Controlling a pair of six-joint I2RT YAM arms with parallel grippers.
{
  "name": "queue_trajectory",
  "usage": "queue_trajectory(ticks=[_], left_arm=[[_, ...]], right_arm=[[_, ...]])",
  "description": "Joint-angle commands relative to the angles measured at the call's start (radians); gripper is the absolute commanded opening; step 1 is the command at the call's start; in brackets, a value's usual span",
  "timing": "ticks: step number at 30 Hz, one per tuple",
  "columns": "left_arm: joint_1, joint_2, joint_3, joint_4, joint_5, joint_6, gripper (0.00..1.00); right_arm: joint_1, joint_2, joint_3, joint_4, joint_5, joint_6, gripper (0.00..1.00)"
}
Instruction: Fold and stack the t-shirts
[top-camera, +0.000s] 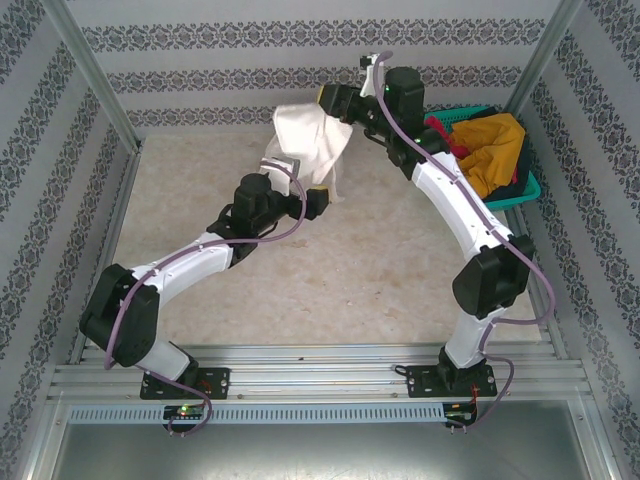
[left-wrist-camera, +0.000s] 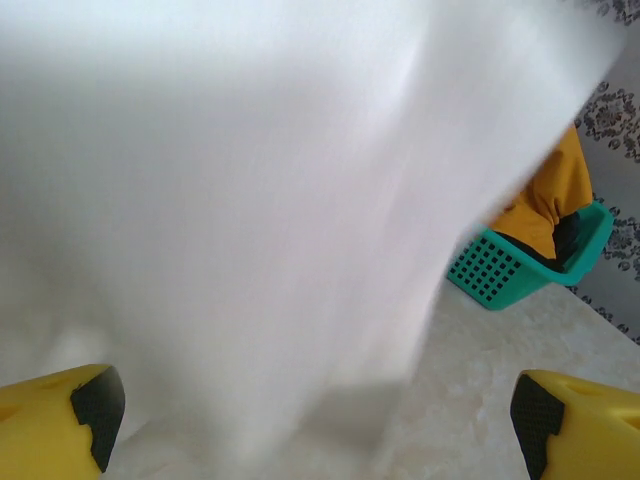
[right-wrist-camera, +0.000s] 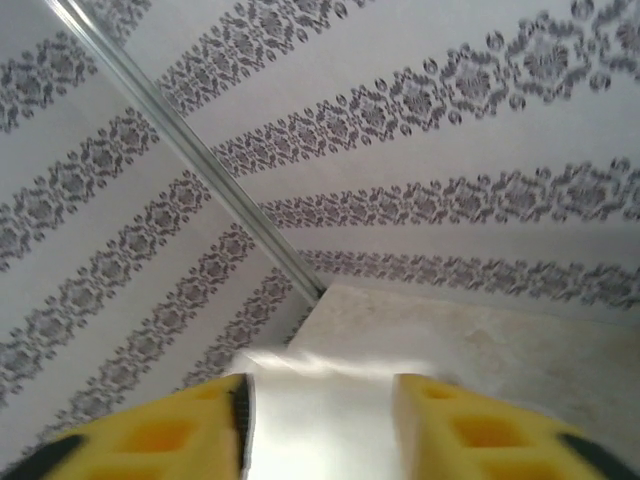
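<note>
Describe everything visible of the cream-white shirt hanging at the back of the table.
The cream-white t-shirt is plain soft cloth, bunched and hanging in loose folds, no print showing. Its top lies between the right hand's fingers; whether they grip it is unclear. Its lower part drapes, blurred, before the left hand's wide-open fingers.
</note>
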Motion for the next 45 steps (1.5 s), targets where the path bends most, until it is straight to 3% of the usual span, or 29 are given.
queue_trajectory(ticks=[1, 2, 4, 10, 16, 25, 32, 38, 45], left_arm=[[0.011, -0.021, -0.025, 0.027, -0.047, -0.061, 1.00], [0.010, -0.021, -0.035, 0.037, -0.065, -0.084, 1.00], [0.011, -0.023, -0.048, 0.042, -0.101, -0.135, 1.00], [0.011, -0.007, -0.029, -0.109, -0.240, -0.291, 1.00], [0.012, 0.062, 0.033, -0.303, -0.368, -0.452, 1.00], [0.029, 0.186, 0.088, -0.350, -0.324, -0.660, 1.00], [0.029, 0.283, 0.173, -0.400, -0.243, -0.667, 1.00], [0.029, 0.352, 0.216, -0.441, -0.230, -0.679, 0.99], [0.028, 0.410, 0.241, -0.486, -0.216, -0.707, 0.82]], right_arm=[[-0.009, -0.008, -0.023, 0.038, 0.000, 0.015, 0.72], [-0.018, -0.023, -0.052, 0.038, 0.032, 0.018, 0.80], [-0.044, -0.056, -0.116, 0.031, 0.101, 0.028, 0.86], [-0.172, -0.151, -0.349, -0.067, 0.348, 0.030, 0.87], [-0.248, -0.085, -0.445, -0.100, 0.304, -0.024, 0.86], [-0.280, 0.110, -0.405, -0.154, 0.355, 0.000, 0.89], [-0.365, 0.144, -0.396, -0.164, 0.326, -0.014, 0.89], [-0.306, 0.088, -0.445, -0.107, 0.204, -0.050, 0.91], [-0.165, 0.077, -0.503, -0.066, 0.143, -0.079, 0.93]])
